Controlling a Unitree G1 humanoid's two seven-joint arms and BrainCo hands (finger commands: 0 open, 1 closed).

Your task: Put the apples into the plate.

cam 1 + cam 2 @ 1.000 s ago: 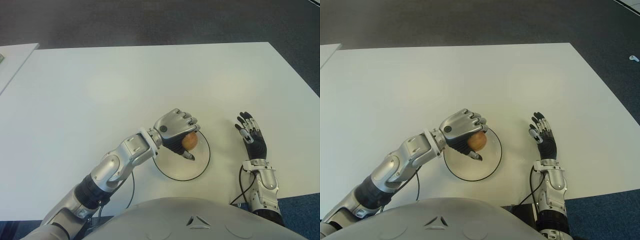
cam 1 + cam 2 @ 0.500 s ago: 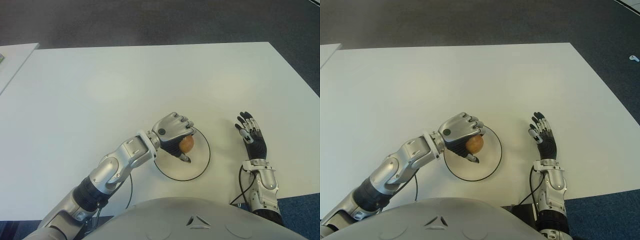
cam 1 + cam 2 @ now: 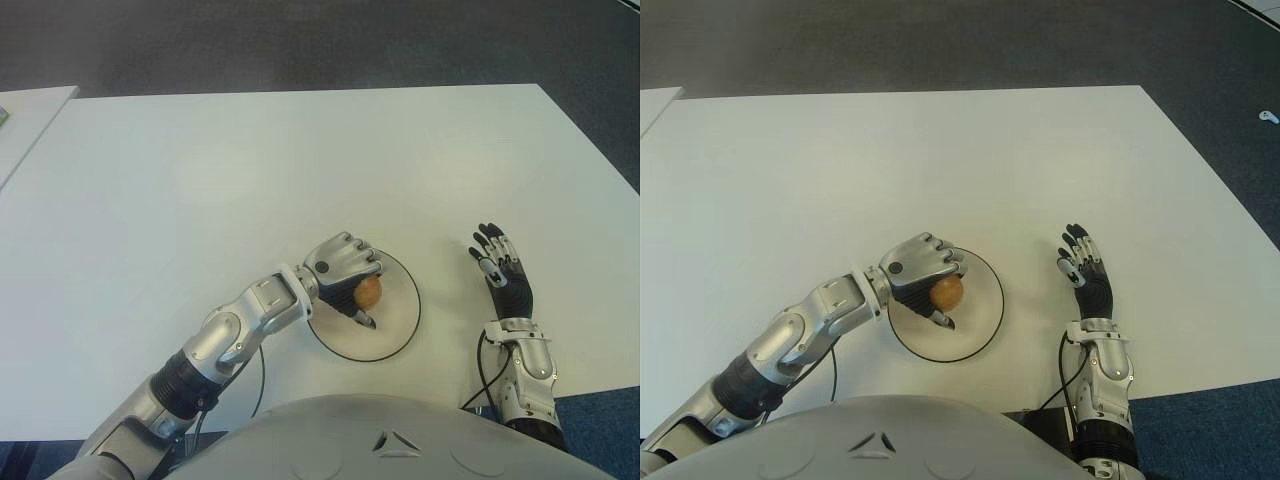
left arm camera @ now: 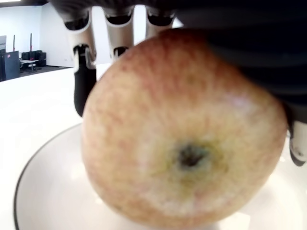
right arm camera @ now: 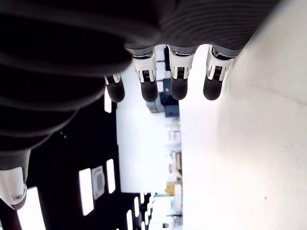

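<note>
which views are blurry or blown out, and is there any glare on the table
Left wrist view: the apple fills the frame, soft and out of focus from closeness, held over the plate. Right wrist view: the table is blown out white, the right hand mostly a dark silhouette. Eye views: even light, faint bright patches on the table, the left hand sharp.

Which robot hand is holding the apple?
The left hand. Its fingers curl around the apple over the plate, while the right hand shows beside the plate, fingers spread and holding nothing.
</note>
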